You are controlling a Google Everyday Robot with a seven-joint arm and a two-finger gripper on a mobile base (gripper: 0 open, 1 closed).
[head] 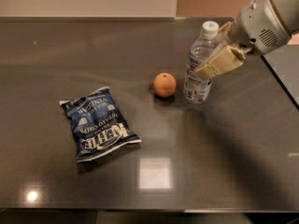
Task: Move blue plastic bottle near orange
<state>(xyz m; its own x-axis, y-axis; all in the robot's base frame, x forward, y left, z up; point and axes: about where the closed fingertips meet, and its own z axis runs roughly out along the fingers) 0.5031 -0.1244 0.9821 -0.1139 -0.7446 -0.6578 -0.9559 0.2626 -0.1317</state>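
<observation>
The blue plastic bottle [195,84] is clear and ribbed with a white cap. It stands upright just right of the orange [165,84], a small gap between them. Its base is at the table surface or barely above it; I cannot tell which. My gripper [209,51] reaches in from the upper right. Its tan fingers [220,61] are shut on the bottle's upper body, one in front and one behind.
A dark blue chip bag [99,123] lies flat to the left of the orange. The dark glossy table [210,162] has its right edge near the arm and its front edge at the bottom. A wall runs along the back.
</observation>
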